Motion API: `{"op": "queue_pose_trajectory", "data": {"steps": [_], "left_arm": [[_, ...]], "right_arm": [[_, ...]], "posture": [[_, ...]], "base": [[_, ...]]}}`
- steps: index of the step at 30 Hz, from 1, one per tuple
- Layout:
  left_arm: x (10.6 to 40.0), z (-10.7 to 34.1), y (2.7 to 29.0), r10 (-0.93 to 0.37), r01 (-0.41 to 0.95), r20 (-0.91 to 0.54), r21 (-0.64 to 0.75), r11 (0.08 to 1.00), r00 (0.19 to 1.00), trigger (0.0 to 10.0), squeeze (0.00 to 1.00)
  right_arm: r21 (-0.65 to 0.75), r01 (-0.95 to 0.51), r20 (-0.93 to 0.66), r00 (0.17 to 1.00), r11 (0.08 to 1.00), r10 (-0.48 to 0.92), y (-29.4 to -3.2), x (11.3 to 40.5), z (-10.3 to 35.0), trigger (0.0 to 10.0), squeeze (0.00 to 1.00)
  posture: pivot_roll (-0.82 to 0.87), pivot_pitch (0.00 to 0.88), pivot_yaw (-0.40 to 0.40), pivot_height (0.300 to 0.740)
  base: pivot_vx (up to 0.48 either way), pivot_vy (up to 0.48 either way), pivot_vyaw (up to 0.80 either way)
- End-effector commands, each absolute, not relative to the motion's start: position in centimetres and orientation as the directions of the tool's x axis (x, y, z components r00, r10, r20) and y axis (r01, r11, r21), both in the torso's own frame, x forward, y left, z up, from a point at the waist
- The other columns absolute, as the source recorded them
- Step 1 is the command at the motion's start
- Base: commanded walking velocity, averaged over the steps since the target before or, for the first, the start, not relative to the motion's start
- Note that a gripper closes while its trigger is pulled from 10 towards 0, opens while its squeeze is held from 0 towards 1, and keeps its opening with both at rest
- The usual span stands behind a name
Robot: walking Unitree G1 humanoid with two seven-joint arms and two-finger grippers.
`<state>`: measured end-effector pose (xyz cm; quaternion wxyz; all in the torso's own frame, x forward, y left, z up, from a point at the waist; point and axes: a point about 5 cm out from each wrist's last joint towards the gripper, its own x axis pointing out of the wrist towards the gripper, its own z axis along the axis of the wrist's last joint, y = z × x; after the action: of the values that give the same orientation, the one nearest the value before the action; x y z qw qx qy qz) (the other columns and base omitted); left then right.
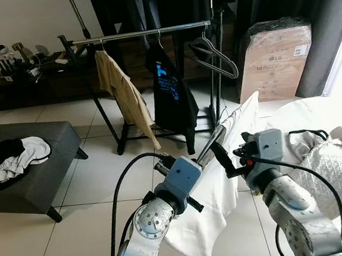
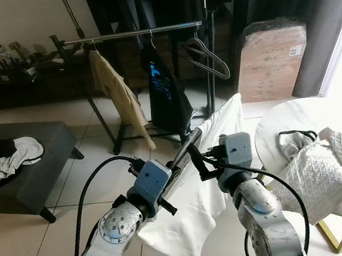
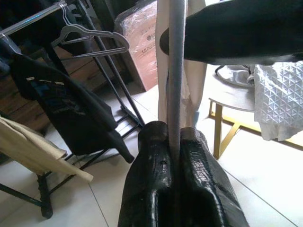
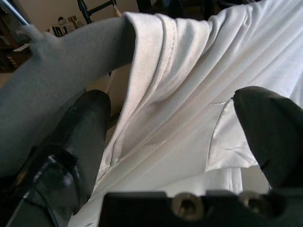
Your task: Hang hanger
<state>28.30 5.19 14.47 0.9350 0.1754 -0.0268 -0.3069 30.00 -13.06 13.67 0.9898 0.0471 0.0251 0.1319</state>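
The left gripper (image 3: 174,156) is clamped on the grey, felt-covered arm of the hanger (image 1: 213,140), its 2 black fingers (image 3: 150,179) pinched tight around it. The left arm reaches forward and up from low in front of the robot, pointing the hanger toward the clothes rail (image 1: 140,33).

A white shirt (image 1: 220,188) drapes from the hanger and hangs down between both arms, well short of the rail. The load looks light; the hanger arm is stiff, and its felt should grip well, while the shirt is soft and loose and could slide off if the hanger tips steeply. The bare grey arm is the safest hold, not the cloth.

The right gripper (image 4: 189,137) sits just beside the hanger's covered end, its 2 fingers spread wide on either side of the shirt's folds, holding nothing. The right arm bends up from the lower right, its wrist level with the left one.

On the rail hang a tan shirt (image 1: 123,96), a black shirt (image 1: 168,93) and 1 empty hanger (image 1: 215,56); free rail lies between the 2 shirts.
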Motion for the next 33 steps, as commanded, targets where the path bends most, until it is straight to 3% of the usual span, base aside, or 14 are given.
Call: {"op": "queue_pose_trajectory", "data": {"steps": [1,17,31,32,33], "left_arm": [[28.1,15.7,4.9,-0.599,0.562,-0.013,0.365,0.743,0.801,10.0,0.0],[28.1,15.7,5.0,-0.59,0.553,-0.016,0.368,0.747,0.807,10.0,0.0],[28.0,15.5,4.8,-0.595,0.562,-0.028,0.365,0.742,0.803,10.0,0.0],[28.0,15.5,4.9,-0.595,0.563,-0.029,0.365,0.742,0.803,10.0,0.0],[28.0,15.5,4.9,-0.595,0.563,-0.029,0.365,0.742,0.803,10.0,0.0]], "right_arm": [[0.096,-0.247,-0.018,0.968,0.964,0.25,-13.1,30.3,14.1,10.0,0.0],[0.012,-0.032,-0.074,0.997,0.999,0.032,-15.6,30.9,13.2,10.0,0.0],[-0.002,-0.061,-0.041,0.997,0.998,0.061,-14.6,32.0,14.0,10.0,0.0],[-0.014,-0.051,-0.045,0.998,0.999,0.051,-14.7,32.1,14.0,4.4,0.0],[-0.017,-0.047,-0.049,0.998,0.999,0.046,-14.8,32.1,14.0,0.9,0.0]], "posture": [[-0.17,0.071,0.035,0.74],[-0.18,0.075,0.038,0.74],[-0.17,0.078,0.036,0.74],[-0.17,0.079,0.036,0.74],[-0.17,0.078,0.036,0.74]], "base": [[0.0,0.0,0.0],[0.0,0.0,0.0],[0.0,0.0,0.0],[0.0,0.0,0.0],[0.0,0.0,0.0]]}}
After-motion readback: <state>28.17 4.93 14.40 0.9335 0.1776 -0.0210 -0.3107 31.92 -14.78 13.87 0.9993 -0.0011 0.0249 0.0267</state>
